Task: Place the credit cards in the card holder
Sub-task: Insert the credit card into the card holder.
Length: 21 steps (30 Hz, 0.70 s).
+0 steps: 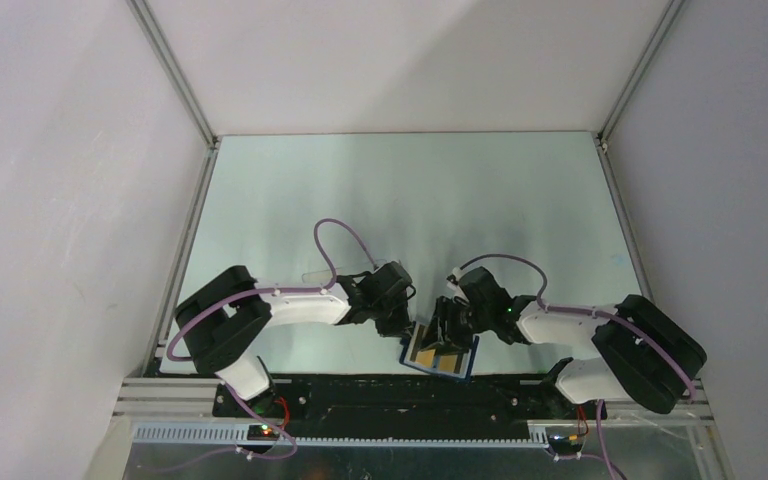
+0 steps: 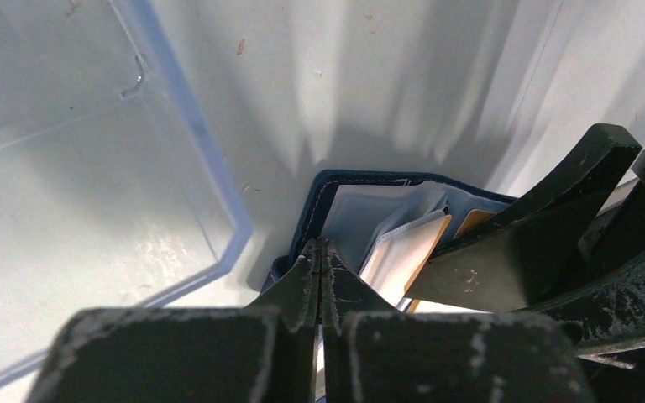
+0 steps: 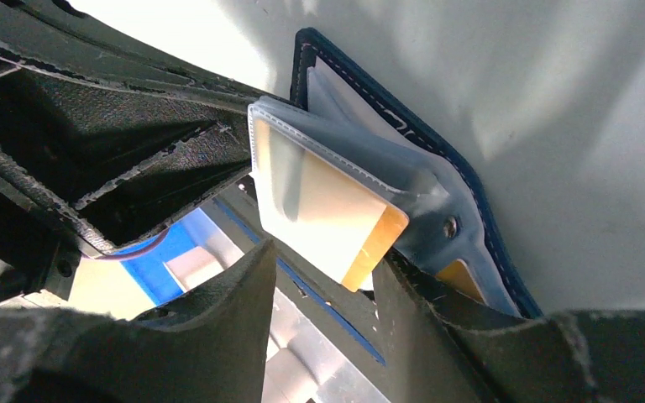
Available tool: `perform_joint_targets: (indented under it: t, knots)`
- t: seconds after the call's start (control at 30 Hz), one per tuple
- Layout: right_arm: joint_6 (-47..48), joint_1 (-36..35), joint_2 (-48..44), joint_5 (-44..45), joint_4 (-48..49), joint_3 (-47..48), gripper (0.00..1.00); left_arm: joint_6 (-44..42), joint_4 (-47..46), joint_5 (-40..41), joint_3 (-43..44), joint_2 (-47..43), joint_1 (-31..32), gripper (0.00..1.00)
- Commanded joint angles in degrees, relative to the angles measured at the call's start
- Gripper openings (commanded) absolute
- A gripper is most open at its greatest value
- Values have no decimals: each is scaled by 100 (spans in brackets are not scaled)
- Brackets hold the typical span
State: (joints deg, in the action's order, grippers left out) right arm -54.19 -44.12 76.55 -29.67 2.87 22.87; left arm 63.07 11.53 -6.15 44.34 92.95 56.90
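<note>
The navy card holder (image 1: 442, 353) lies open at the table's near edge, tilted up. My left gripper (image 2: 321, 249) is shut on its navy edge (image 2: 306, 220); it also shows in the top view (image 1: 407, 325). My right gripper (image 3: 326, 260) is open, its fingers on either side of a clear inner sleeve that holds a gold credit card (image 3: 361, 243). A second gold card (image 3: 458, 277) sits in a slot behind the right finger. Both cards show in the left wrist view (image 2: 433, 243), beside the right gripper's finger (image 2: 512, 252).
A clear plastic tray (image 2: 206, 159) stands just left of the card holder, faint in the top view (image 1: 318, 270). The table's front edge and metal rail (image 1: 360, 385) run right under the card holder. Enclosure walls rise on both sides.
</note>
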Motion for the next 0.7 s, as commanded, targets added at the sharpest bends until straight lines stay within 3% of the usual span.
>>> perform_joint_targets:
  t: [0.0, 0.13, 0.37, 0.67]
  knots:
    - [-20, -158, 238, 180, 403, 110, 51, -99, 1012, 327, -308, 305, 27, 0]
    - [248, -147, 359, 208, 146, 470, 38, -114, 1088, 393, -304, 186, 23, 0]
    - [1090, 280, 610, 376, -578, 958, 38, -169, 1509, 876, -328, -213, -22, 4]
    - [1270, 724, 775, -53, -615, 1078, 42, -445, 2018, 1256, -136, -888, -184, 35]
